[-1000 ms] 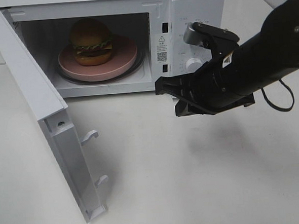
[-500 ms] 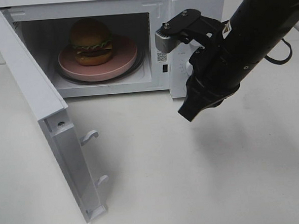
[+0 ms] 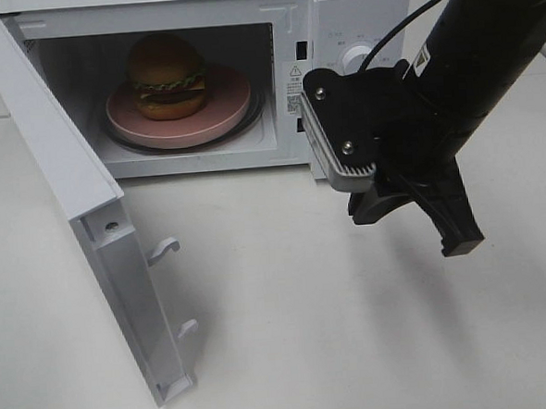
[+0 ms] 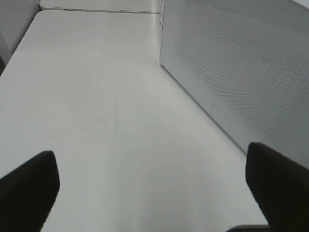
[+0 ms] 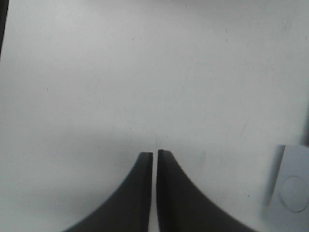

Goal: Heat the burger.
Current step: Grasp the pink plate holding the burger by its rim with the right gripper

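Gleaming golden-brown, the burger (image 3: 166,77) shows lettuce; right fingers (image 5: 130,203) pinched, left fingers (image 4: 26,188) spread, empty.

The open door (image 3: 89,234) walled off the left of the microwave (image 3: 353,5) mouth, bare table (image 3: 291,342) lay free before it, and the right arm (image 3: 486,43) hung across the control panel (image 3: 341,29).

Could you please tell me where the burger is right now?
In the exterior high view, the burger sits on a pink plate inside the open microwave, at the upper left of the frame.
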